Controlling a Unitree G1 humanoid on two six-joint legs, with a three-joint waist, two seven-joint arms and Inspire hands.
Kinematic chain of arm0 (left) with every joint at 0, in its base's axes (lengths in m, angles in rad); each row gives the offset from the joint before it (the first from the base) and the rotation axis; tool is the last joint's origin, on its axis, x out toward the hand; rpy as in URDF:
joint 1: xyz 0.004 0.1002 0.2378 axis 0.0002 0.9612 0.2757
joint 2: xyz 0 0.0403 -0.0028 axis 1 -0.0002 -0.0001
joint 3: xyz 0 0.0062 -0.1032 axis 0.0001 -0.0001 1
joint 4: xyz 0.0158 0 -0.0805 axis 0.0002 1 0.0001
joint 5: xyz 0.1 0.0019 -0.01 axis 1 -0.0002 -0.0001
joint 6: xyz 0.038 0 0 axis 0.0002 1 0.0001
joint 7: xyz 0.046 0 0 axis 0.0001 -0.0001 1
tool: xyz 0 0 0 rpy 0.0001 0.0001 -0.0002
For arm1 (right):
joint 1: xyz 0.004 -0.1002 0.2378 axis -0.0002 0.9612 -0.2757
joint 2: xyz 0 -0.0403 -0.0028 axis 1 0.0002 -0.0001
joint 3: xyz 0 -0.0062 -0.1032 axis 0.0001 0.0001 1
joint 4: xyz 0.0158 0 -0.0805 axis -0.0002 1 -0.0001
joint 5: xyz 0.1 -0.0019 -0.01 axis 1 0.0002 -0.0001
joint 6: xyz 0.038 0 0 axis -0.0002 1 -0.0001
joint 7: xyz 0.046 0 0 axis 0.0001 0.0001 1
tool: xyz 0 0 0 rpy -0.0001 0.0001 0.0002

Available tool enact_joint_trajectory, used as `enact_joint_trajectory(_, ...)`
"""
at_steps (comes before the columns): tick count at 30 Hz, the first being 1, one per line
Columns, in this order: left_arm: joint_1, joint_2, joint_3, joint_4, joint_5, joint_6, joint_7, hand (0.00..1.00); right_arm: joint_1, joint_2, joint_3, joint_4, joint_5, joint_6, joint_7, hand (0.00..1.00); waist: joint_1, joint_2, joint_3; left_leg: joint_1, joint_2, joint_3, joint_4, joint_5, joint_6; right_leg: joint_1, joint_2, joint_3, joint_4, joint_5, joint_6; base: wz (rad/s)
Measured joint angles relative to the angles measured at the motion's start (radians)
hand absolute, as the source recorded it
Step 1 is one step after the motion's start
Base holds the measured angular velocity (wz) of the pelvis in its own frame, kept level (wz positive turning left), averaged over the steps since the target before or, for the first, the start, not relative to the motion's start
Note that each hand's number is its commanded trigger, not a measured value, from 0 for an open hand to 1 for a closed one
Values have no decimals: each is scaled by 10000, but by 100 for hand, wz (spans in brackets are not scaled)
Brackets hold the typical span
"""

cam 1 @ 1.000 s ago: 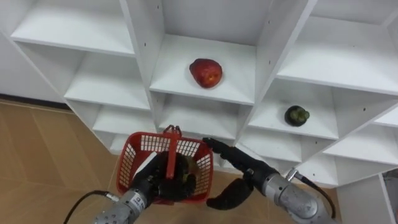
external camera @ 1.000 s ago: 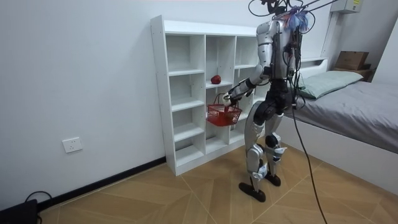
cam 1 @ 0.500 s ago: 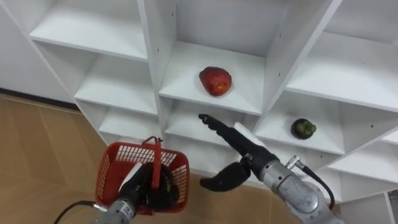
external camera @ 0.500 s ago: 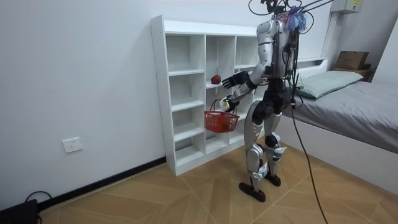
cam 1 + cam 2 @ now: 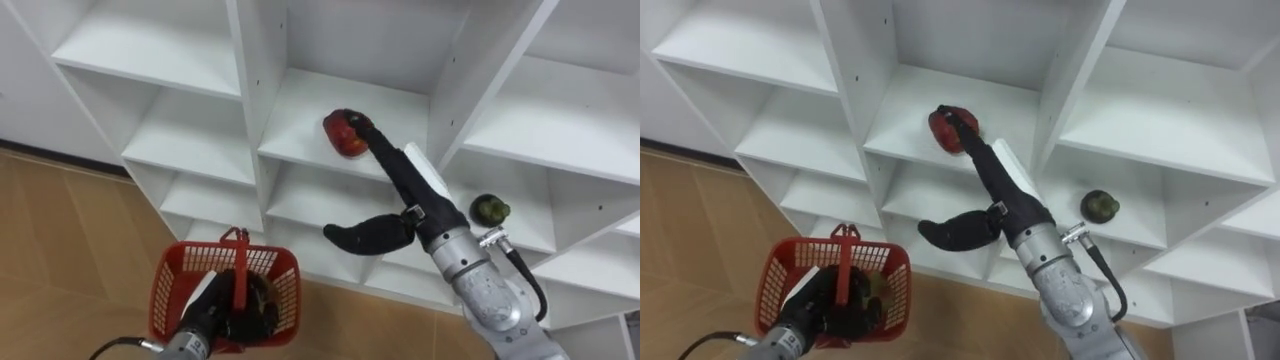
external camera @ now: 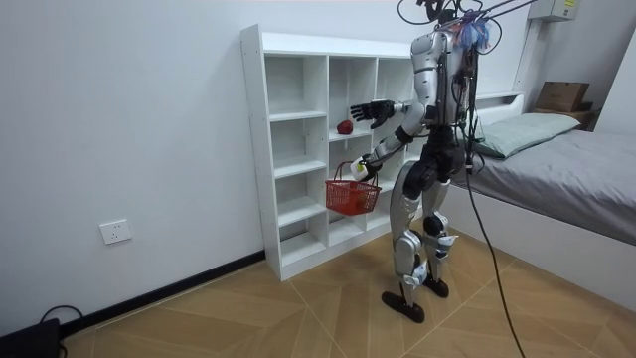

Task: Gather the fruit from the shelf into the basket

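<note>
White closet (image 5: pixel 250 60) shelving stands before the robot above a wood floor. On a shelf of its middle column lies 1 red fruit (image 5: pixel 343 135), roundish, with no clear long axis. The right robot hand (image 5: pixel 395 175) comes at the red fruit from below and to its right, open, straight fingertips at its top right edge and thumb spread well below it, so nothing is gripped yet. Closing should need the fingers further over it. Far below-left of the red fruit, the left robot hand (image 5: pixel 225 318) is clenched on the handle of a red basket (image 5: pixel 175 290). Lower right of the red fruit, 1 green fruit (image 5: pixel 487 208) sits in the next column.
</note>
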Motion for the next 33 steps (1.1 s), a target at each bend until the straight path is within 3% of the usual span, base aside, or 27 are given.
enact_joint_trajectory(2, -10, -41, 90, 63, 0, 0, 1, 100, -103, 5, -79, -74, 2, -61, -132, 0, 0, -10, 8, -13, 3, -8, 28, -2, -1, -5, 0, -6, 16, 0, 0, 0)
enact_joint_trajectory(12, -58, -120, 471, 52, 17, -271, -2, 100, -321, 54, -735, -504, 3, -1159, -1498, 0, 47, -23, 25, -45, -4, -3, 81, -2, -1, -3, -2, -23, 13, 0, 0, 0)
enact_joint_trajectory(19, -63, -230, 468, 52, 26, -460, 158, 100, -321, 40, -760, -502, 3, -1597, -2088, 0, -32, 14, 35, -116, -7, 0, 79, -2, -1, -5, 6, -43, -97, 5, -1, 0)
enact_joint_trajectory(27, -157, -253, 465, 344, 26, -538, 178, 100, -331, -181, -744, 4, 706, -1912, -2231, 0, -11, 75, 46, -136, -4, -34, 45, -1, -3, -2, -8, -155, -114, 6, 0, 2)
enact_joint_trajectory(33, -154, -252, 441, 563, 41, -562, 150, 100, -488, -219, -751, 867, 1319, -1910, -2189, 0, 45, 74, 52, -182, 5, -129, 35, 0, -3, -6, -20, -261, -127, 5, 0, 4)
